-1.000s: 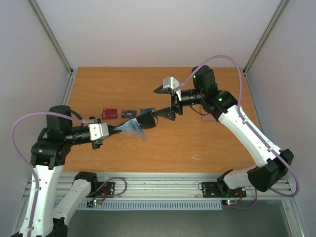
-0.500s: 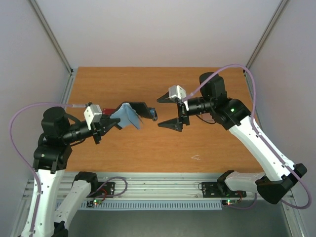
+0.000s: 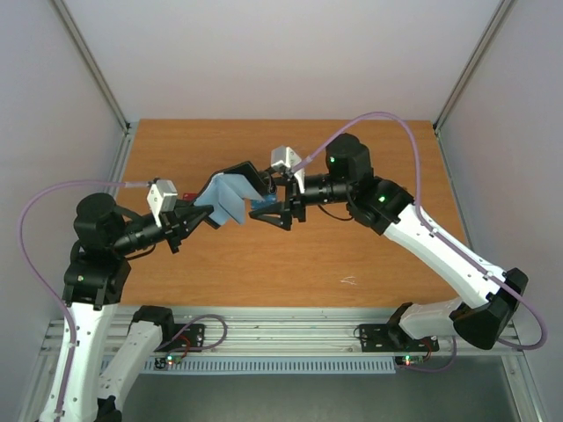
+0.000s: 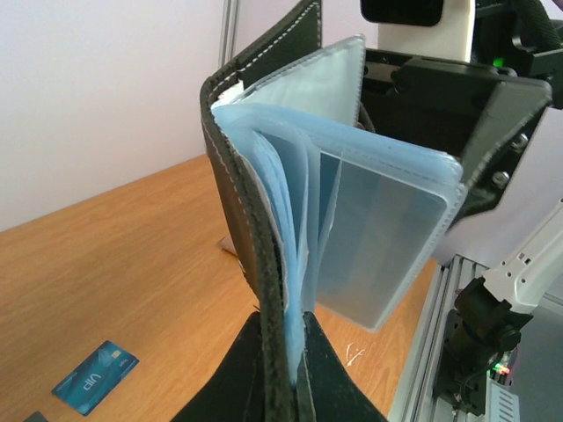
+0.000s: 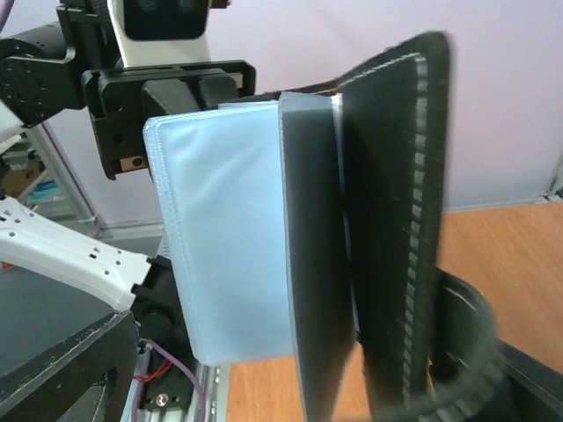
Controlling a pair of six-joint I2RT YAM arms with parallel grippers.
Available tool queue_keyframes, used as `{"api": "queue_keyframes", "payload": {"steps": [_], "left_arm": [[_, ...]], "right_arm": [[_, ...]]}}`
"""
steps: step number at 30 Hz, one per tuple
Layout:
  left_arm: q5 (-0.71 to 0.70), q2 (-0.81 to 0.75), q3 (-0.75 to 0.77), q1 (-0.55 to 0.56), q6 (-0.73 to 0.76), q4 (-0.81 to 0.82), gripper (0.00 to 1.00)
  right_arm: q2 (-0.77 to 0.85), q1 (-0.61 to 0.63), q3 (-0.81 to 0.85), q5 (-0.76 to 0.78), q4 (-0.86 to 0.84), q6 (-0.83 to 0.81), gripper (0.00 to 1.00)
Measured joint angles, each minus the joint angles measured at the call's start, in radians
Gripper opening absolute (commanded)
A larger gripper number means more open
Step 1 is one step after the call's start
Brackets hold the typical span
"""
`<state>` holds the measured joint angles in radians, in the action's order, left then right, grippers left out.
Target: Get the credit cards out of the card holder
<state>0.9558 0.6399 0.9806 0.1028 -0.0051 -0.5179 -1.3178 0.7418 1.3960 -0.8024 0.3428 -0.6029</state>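
The left gripper is clamped tight on the lower edge of the card holder, holding it up above the bench with its pale pockets fanned open. The right gripper is spread wide around the holder's far end, gripping nothing. I'd worry it pinches a floppy sleeve or the cover instead of a card and tugs the holder from that narrow hold. Whether the pockets contain cards, I can't tell.

blue card, white lettering, not legible
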Motion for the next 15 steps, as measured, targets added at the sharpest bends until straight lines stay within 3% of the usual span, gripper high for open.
{"api": "queue_keyframes", "payload": {"steps": [7, 15], "left_arm": [[-0.001, -0.003, -0.005, 0.000, -0.026, 0.029, 0.00], [-0.001, -0.006, -0.014, 0.000, -0.041, 0.044, 0.00]], "right_arm": [[-0.031, 0.127, 0.003, 0.157, -0.022, -0.020, 0.93], [-0.072, 0.157, 0.016, 0.282, -0.018, -0.034, 0.81]]}}
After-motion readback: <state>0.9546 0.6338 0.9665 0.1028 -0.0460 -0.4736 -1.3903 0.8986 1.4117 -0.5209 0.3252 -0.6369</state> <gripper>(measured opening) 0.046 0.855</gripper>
